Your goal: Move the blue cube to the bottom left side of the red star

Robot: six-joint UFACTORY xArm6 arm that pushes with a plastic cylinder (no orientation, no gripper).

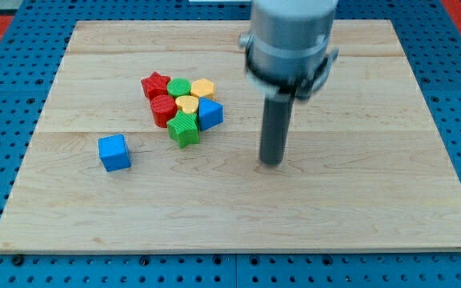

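Blue cube (114,152) sits alone, lower left of frame, well apart from red star (155,84) heading cluster up centre-left. My tip (271,162) is bare rod end on wooden board (358,200), right of cluster, touching no block.

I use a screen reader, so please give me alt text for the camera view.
A blue cube sits alone on a wooden board, toward the view's bottom left of a tight cluster topped by a red star. My tip is right of the cluster, touching no block.
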